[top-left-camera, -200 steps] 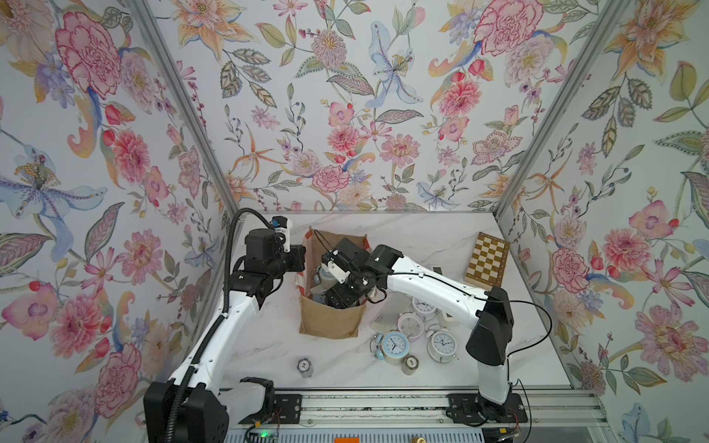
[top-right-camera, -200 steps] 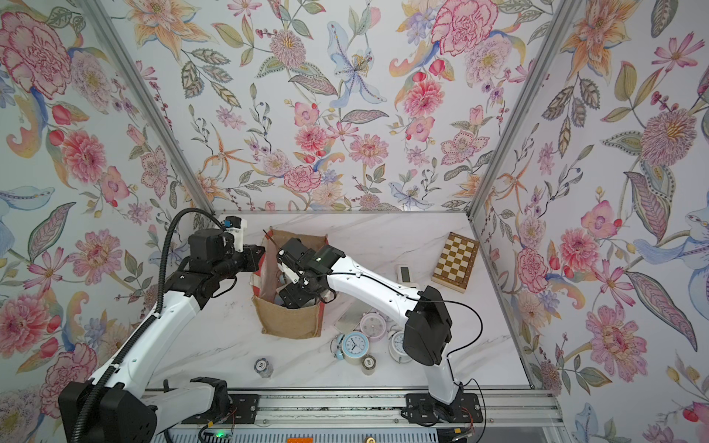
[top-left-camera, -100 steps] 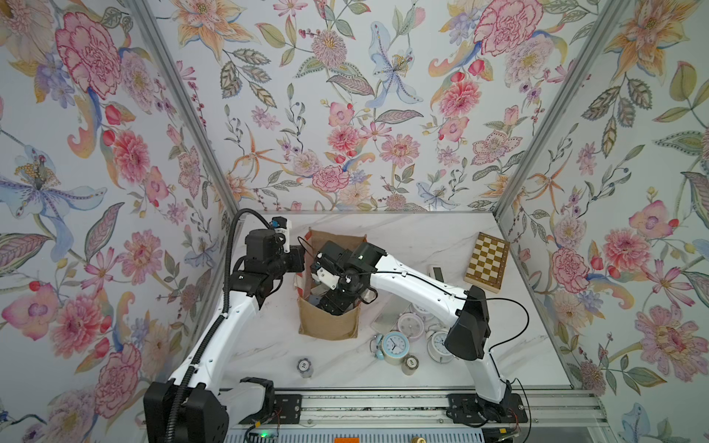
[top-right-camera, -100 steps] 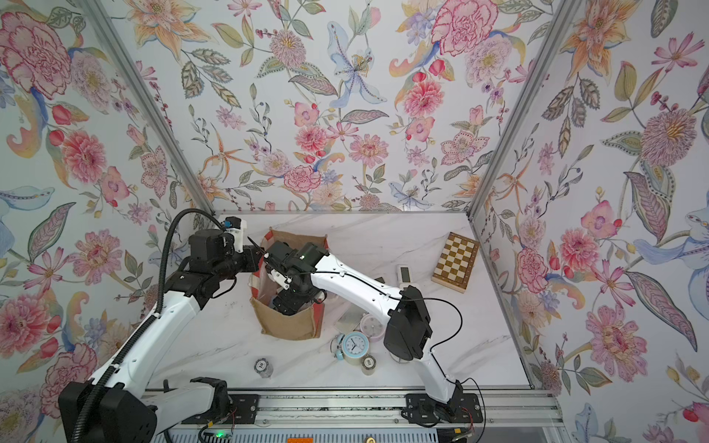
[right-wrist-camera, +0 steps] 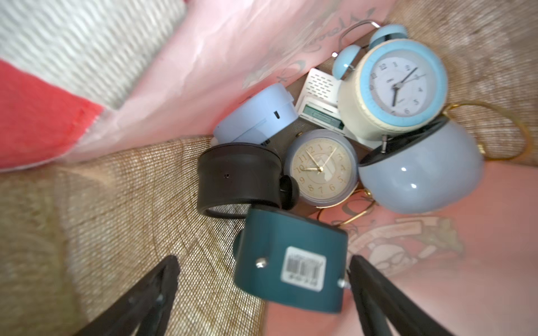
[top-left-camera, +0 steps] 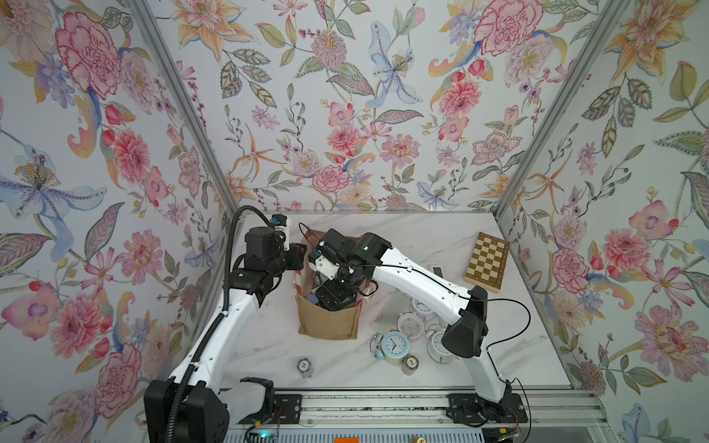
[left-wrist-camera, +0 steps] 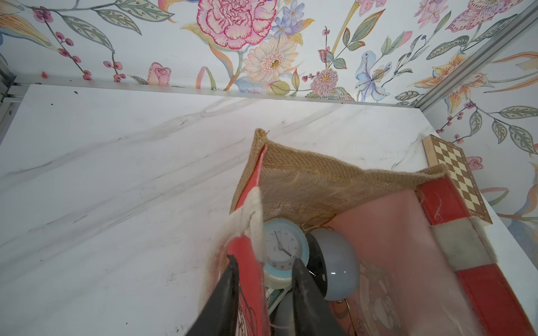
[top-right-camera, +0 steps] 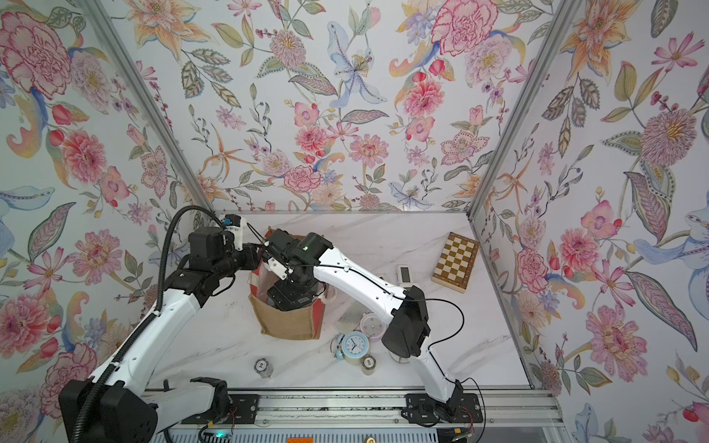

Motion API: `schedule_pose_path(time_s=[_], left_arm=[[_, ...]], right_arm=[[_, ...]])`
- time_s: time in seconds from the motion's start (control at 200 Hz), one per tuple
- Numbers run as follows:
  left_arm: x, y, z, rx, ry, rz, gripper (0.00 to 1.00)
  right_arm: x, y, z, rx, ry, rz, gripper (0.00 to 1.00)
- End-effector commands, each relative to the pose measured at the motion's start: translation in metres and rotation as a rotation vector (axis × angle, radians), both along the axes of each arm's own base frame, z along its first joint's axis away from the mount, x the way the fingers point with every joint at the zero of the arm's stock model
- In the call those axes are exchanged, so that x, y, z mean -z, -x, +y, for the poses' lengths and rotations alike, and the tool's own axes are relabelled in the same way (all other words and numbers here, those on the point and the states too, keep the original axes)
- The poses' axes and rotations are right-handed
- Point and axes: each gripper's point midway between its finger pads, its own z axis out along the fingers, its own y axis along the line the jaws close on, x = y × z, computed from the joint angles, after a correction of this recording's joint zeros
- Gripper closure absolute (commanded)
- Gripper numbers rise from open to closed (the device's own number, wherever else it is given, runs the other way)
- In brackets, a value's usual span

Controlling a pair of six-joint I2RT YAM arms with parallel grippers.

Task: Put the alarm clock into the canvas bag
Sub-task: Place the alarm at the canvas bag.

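In both top views, finds the bag [top-left-camera: 328, 322] [top-right-camera: 291, 324] upright at frame centre on the table [top-left-camera: 268, 337], with the right gripper [top-left-camera: 333, 301] sunk into its mouth, slightly higher than a second ago. Cannot read those jaws from up here. Shows the left gripper [top-left-camera: 303, 261] at the bag's upper-left rim, same spot as before. Leaves several loose clocks [top-left-camera: 394, 345] lying just right of the bag, toward lower centre-right of frame. From the left wrist, shows the left gripper [left-wrist-camera: 265, 260] at bottom centre straddling the bag's red side panel [left-wrist-camera: 247, 279], jaws eased apart, with a sliver of space between the panel and the right-hand finger. Reads as a pinch just let go, so the bag now stands on its own. From the right wrist, looks straight down into the bag. Puts the teal clock [right-wrist-camera: 291, 264] at lower centre, blurred, between the wide-spread jaws of the right gripper [right-wrist-camera: 262, 259]. Shows a clear gap on the left-hand finger's side, hardly any on the other. Reads as released: dropping, or just landed, beside the pile [right-wrist-camera: 320, 168] of other clocks at centre and upper right. Judges this clock delivered, inside the bag and free of any grip. Calls next for a straight lift out of the mouth, minding the unheld rim, which may sag or tip if caught.
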Motion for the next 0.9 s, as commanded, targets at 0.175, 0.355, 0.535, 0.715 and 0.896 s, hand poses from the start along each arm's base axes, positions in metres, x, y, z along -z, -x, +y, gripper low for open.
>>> schedule_pose_path(time_s=[0.175,0.355,0.535,0.715,0.896], left_arm=[[0.014,0.001,0.006,0.032,-0.139,0.063,0.72],[0.017,0.0,0.016,0.004,-0.201,0.064,0.88],[0.016,-0.001,0.02,-0.013,-0.217,0.053,0.91],[0.005,-0.005,0.009,0.0,-0.132,0.001,0.86],[-0.002,-0.006,0.005,-0.001,-0.08,-0.029,0.83]], right_arm=[[-0.06,-0.033,-0.02,0.143,-0.111,-0.134,0.07],[-0.078,-0.049,-0.036,0.218,-0.143,-0.184,0.08],[-0.099,-0.061,-0.054,0.288,-0.189,-0.228,0.09],[-0.097,-0.079,-0.086,0.369,-0.179,-0.247,0.09],[-0.08,-0.094,-0.125,0.453,-0.141,-0.23,0.09]])
